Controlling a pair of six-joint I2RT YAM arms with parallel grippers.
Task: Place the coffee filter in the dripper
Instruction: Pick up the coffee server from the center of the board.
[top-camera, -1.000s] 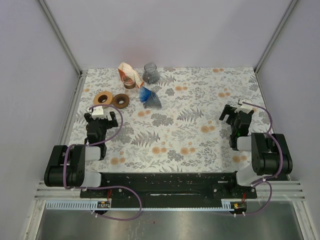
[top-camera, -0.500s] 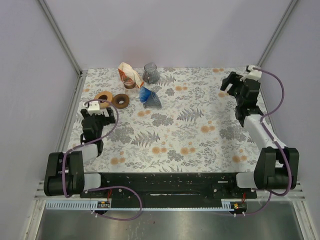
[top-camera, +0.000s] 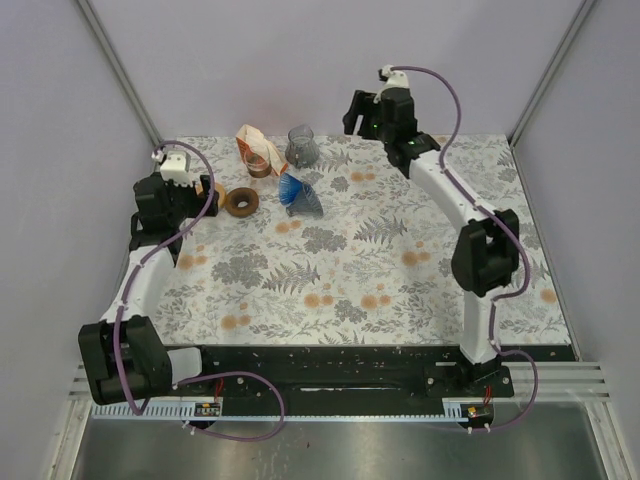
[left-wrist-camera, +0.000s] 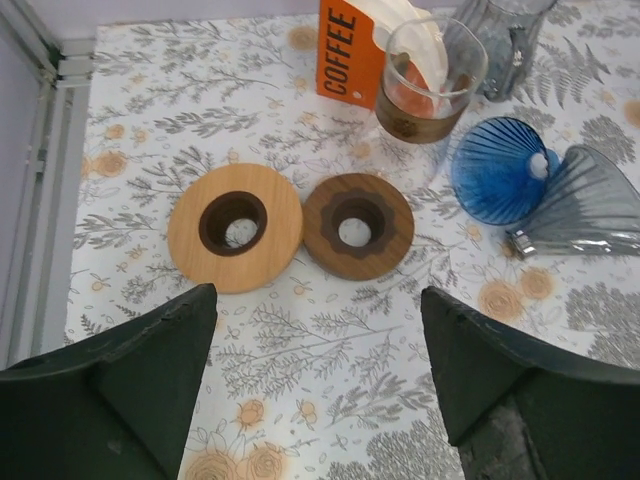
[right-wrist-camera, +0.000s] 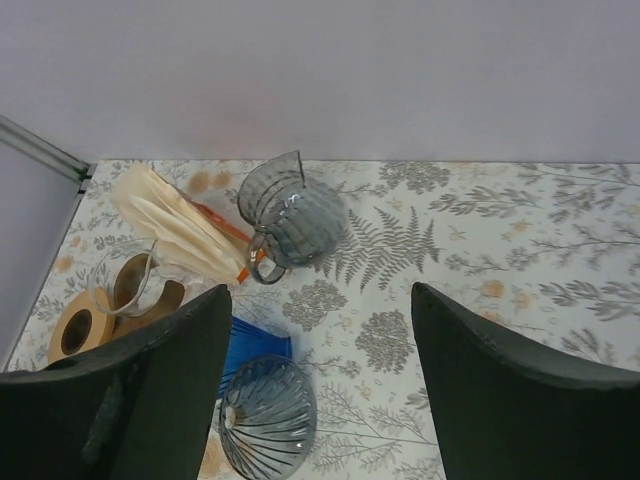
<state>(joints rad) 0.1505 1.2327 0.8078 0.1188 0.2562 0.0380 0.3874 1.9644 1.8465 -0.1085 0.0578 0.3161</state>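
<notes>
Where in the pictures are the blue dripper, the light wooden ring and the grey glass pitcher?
blue dripper (left-wrist-camera: 495, 185), left wrist view, on its ribbed wall.
light wooden ring (left-wrist-camera: 283, 225), left wrist view, flat top beside its hole.
grey glass pitcher (right-wrist-camera: 300, 215), right wrist view, ribbed body.

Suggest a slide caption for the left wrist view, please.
Open left gripper facing a light wooden ring, a dark wooden ring, coffee filter box and blue dripper.

1. The table (left-wrist-camera: 330, 330) is white with grey ferns and orange flowers.
2. The box (left-wrist-camera: 345, 45) is orange with dark letters.
3. The blue dripper (left-wrist-camera: 497, 170) has thin lines.
4. The grey dripper (left-wrist-camera: 600, 205) looks smoky.
5. The light ring (left-wrist-camera: 275, 235) is pale wood; the dark ring (left-wrist-camera: 392, 225) is brown.
6. The paper filters (right-wrist-camera: 175, 235) are cream.
</notes>
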